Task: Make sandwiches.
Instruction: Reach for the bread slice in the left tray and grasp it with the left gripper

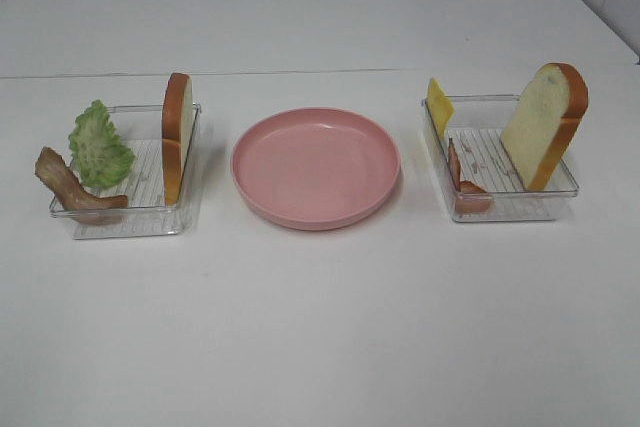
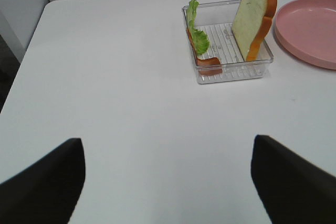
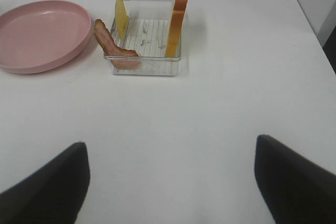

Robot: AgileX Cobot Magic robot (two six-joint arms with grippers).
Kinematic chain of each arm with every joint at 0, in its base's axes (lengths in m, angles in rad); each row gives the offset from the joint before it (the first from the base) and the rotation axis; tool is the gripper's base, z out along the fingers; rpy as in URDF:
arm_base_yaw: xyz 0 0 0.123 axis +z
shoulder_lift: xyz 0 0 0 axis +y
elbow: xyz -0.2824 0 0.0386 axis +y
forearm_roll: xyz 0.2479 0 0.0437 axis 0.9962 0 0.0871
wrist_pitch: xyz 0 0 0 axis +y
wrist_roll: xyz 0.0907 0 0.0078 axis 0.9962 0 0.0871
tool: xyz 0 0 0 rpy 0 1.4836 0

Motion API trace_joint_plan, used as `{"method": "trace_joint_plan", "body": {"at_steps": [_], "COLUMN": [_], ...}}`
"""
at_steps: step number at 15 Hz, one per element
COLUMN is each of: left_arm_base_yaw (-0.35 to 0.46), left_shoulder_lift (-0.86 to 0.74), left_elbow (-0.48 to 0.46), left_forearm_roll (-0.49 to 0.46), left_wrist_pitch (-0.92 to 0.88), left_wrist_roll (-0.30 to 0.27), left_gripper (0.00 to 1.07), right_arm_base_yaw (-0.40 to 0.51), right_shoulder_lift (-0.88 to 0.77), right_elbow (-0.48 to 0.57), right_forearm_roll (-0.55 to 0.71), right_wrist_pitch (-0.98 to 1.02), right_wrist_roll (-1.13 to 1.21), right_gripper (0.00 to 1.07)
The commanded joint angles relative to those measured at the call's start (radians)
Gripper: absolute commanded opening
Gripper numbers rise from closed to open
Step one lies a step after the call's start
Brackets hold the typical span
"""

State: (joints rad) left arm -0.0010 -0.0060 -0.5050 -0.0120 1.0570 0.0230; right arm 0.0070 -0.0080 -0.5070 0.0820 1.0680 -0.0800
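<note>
A round pink plate (image 1: 316,169) sits in the middle of the white tabletop (image 1: 320,337), with a clear container on either side of it. In the left tray (image 1: 125,223) a green lettuce leaf (image 1: 100,145) stands at the outer side, a brown bacon strip (image 1: 70,185) drapes over the near outer corner, and a bread slice (image 1: 177,135) stands on edge along the wall nearest the plate. In the right tray (image 1: 510,209) a yellow cheese slice (image 1: 439,105) leans at the far corner by the plate, a second bacon strip (image 1: 462,185) rests against that same wall, and a second bread slice (image 1: 545,125) leans upright on the outer side.
</note>
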Motion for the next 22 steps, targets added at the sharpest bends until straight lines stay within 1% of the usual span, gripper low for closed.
{"method": "trace_joint_plan", "body": {"at_steps": [1, 20, 22], "left_arm_base_yaw": [0.005, 0.005, 0.005], "left_shoulder_lift": [-0.020, -0.020, -0.020], "left_elbow": [0.006, 0.006, -0.015], "left_forearm_roll": [-0.007, -0.007, -0.007], "left_wrist_pitch": [-0.012, -0.012, -0.043], "left_wrist_roll": [0.001, 0.001, 0.001], "left_gripper": [0.81, 0.81, 0.81], "right_arm_base_yaw": [-0.007, -0.007, -0.007], "right_shoulder_lift": [-0.013, -0.013, -0.013], "right_elbow": [0.001, 0.001, 0.001], "right_forearm_roll": [0.003, 0.003, 0.003], "right_wrist_pitch": [-0.007, -0.007, -0.007], "right_wrist_roll": [-0.006, -0.006, -0.006], "right_gripper": [0.80, 0.80, 0.80]}}
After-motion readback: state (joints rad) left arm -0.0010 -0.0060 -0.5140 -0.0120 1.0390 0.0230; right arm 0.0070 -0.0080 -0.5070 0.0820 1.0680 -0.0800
